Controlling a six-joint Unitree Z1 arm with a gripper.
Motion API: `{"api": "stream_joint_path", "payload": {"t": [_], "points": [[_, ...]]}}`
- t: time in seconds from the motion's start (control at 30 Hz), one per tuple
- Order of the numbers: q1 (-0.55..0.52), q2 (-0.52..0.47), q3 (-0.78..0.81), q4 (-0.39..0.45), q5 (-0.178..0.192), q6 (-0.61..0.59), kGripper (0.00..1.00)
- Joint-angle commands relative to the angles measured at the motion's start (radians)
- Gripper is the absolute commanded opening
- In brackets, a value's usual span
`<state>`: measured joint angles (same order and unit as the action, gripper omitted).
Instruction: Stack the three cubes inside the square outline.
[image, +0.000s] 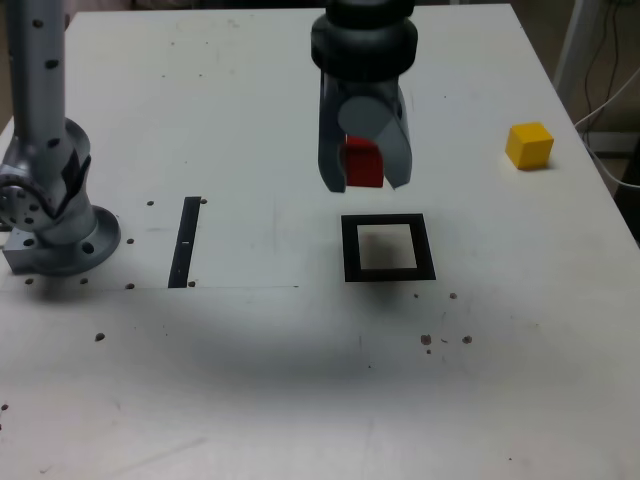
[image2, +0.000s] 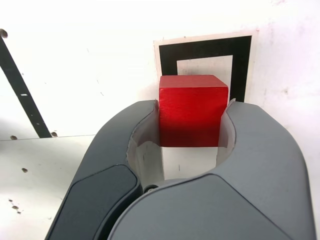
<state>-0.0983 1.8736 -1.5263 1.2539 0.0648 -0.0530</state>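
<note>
We see the grey two-fingered gripper (image: 364, 172) hanging from above, pointing down at the white table (image: 300, 400), its jaws closed tight on the small matte red cube (image: 363, 163). The cube hangs in the air, clear of the table. The flat black square outline with a white centre (image: 388, 247) lies on the table close below the gripper. The matte yellow cube (image: 529, 145) sits well apart, toward the exterior view's right.
</note>
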Motion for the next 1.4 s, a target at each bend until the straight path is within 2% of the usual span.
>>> {"api": "stream_joint_path", "payload": {"t": [0.0, 0.47, 1.23, 1.3, 1.37], "points": [[-0.013, 0.015, 0.001, -0.008, 0.005, -0.013, 0.31], [-0.081, 0.103, 0.002, -0.053, -0.003, -0.066, 0.31], [-0.081, 0.195, 0.000, -0.108, -0.007, -0.065, 0.31], [-0.078, 0.198, 0.003, -0.111, -0.007, -0.063, 0.35], [-0.073, 0.201, 0.007, -0.115, -0.007, -0.058, 0.50]]}}
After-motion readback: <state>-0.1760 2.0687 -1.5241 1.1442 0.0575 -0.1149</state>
